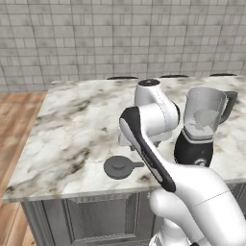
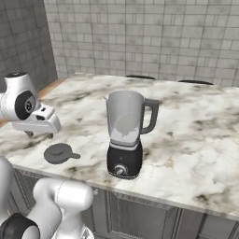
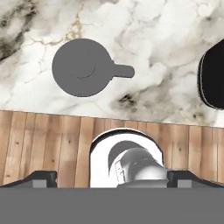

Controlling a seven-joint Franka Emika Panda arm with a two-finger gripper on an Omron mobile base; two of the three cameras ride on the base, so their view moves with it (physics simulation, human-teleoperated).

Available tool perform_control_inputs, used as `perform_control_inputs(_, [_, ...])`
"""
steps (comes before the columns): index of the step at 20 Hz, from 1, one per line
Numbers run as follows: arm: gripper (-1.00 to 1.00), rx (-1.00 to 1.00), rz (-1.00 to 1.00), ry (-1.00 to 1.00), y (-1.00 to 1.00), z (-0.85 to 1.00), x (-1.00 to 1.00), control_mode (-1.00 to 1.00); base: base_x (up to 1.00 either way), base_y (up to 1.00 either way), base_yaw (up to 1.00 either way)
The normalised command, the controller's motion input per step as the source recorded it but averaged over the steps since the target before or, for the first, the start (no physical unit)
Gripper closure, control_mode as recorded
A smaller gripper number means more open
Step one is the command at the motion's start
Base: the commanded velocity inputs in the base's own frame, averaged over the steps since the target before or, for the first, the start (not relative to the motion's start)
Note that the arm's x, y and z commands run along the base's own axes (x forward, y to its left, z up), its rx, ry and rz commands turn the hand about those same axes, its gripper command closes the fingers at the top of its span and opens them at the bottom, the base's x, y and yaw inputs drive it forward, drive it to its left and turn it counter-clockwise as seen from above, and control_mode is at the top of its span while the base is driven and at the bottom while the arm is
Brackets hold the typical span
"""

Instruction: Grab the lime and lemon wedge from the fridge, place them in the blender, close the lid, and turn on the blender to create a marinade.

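Progress looked slight: we saw the lid (image 1: pixel 119 167) lying on the bench (image 1: pixel 72 134) beside the blender (image 2: pixel 124 133), fruit apparently in the jar, and our gripper (image 2: pixel 39 134) hovering, jaws wide and empty.

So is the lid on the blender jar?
No, the lid lies flat on the counter, beside the blender.
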Motion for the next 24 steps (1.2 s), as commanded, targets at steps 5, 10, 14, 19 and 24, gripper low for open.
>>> perform_control_inputs(5, [-1.00, 0.03, -0.02, 0.02, 0.47, -0.49, 0.42, -1.00, 0.00, 0.00, 0.00])
perform_control_inputs(10, [-1.00, 0.06, -0.01, 0.07, 0.29, -0.62, 0.48, -1.00, 0.00, 0.00, 0.00])
perform_control_inputs(14, [-1.00, 0.01, 0.00, 0.12, 0.03, -0.64, 0.53, -1.00, 0.00, 0.00, 0.00])
perform_control_inputs(19, [-1.00, -0.01, 0.00, 0.13, 0.00, -0.11, 0.41, -1.00, 0.00, 0.00, 0.00])
perform_control_inputs(24, [-1.00, -0.01, 0.00, 0.00, 0.00, -0.24, 0.17, -1.00, 0.00, 0.00, 0.00])
